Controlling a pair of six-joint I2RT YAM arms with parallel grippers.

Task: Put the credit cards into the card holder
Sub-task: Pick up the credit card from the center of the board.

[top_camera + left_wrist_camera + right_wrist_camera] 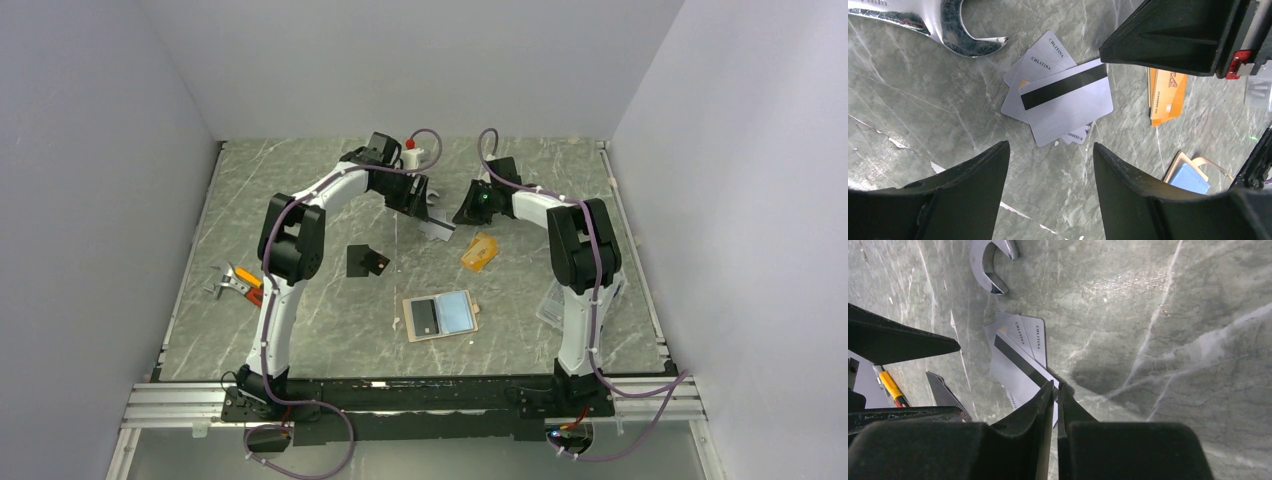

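Silver-grey cards [1043,62] lie fanned on the marble table [923,110], near a wrench [953,30]. Right gripper [1056,390] pinches a corner of the top striped card [1073,105], jaws almost closed on it. Left gripper [1050,146] hangs over the fan, spread wide, holding nothing. Orange card [480,250] sits nearby, black card [367,260] well apart. The card holder [441,315] lies open nearer the arm bases.

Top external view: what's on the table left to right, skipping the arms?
Silver metal tool with orange handle → black flat card → open tan folding wallet → orange flat card → clear plastic box. Silver-grey card in the right gripper omitted: overlaps the wallet's span.
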